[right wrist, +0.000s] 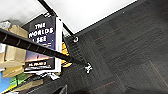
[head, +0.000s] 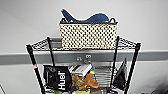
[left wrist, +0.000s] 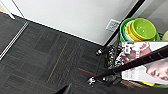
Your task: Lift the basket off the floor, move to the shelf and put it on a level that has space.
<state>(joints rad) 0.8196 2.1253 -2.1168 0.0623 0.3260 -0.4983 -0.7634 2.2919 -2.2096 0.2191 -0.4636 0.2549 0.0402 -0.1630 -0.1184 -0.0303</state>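
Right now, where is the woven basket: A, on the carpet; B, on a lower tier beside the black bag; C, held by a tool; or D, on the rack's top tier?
D: the basket stands on the shelf's topmost wire tier, above the cluttered tier below.

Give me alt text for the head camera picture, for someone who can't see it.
A cream woven basket holding a dark blue object sits on the top wire tier of a black wire shelf against a pale wall. The tier below is crowded with a black Huel bag, a boxed item and other packets.
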